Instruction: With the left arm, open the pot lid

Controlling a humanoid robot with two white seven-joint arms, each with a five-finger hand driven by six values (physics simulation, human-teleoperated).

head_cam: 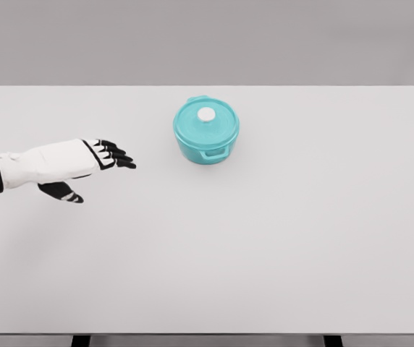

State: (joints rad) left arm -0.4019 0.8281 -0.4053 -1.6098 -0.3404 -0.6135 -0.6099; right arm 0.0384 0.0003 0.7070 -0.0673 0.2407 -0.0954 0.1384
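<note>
reaching from the table's left side, left hand (84,163) is released, fingers extended, holding nothing; pot (206,132) with lid (205,120) lies well apart to its right, slightly farther back

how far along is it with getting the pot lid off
Nothing looks done: the lid sits closed on the teal pot. In hand: the left hand is open, held out toward the pot but well short of it. Left: reach the white knob, grasp, lift.

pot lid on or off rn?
On. The teal lid sits flush on the pot, white knob up. The left hand is apart from it, fingers spread.
</note>
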